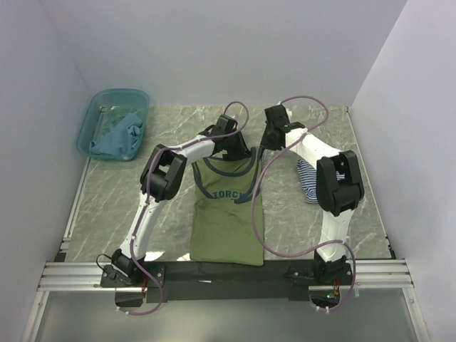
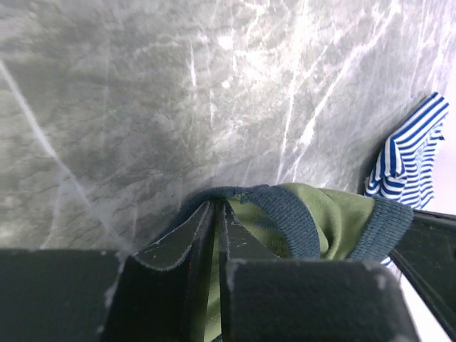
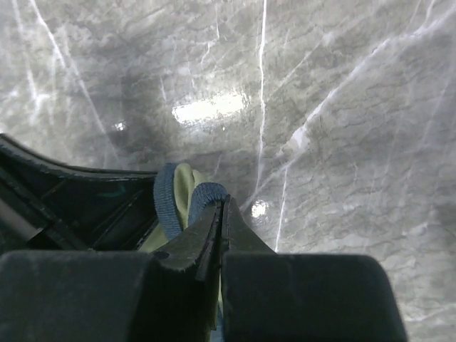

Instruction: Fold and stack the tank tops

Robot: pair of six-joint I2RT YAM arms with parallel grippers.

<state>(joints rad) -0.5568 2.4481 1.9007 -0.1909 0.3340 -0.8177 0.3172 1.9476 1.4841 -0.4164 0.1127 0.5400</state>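
Now, closest to the arm bases lies the bottom edge of the soft olive green tank top with dark trim and chest letters (image 1: pixel 226 221). It is spread flat in the middle of the gray marbled table (image 1: pixel 114 214).

Go a bit farther and you reach its shoulder straps. The left gripper (image 2: pixel 217 205) is pinched tight on the dark trim of one strap. The right gripper (image 3: pixel 222 201) is pinched tight on the same strap. The two sit close together.

The job here looks like folding this shirt in half. To do it well, both arms should lift together at the same height. Then they should bring the straps straight back toward the near edge, so the sides line up and nothing bunches. They should not let go until the cloth lies flat.

Off to the right, the navy-and-white striped tank top (image 1: pixel 308 182) sits in a small heap. Far away on the left, the plain teal-blue tank top (image 1: pixel 117 135) lies crumpled in the see-through teal plastic basin (image 1: pixel 91 121).
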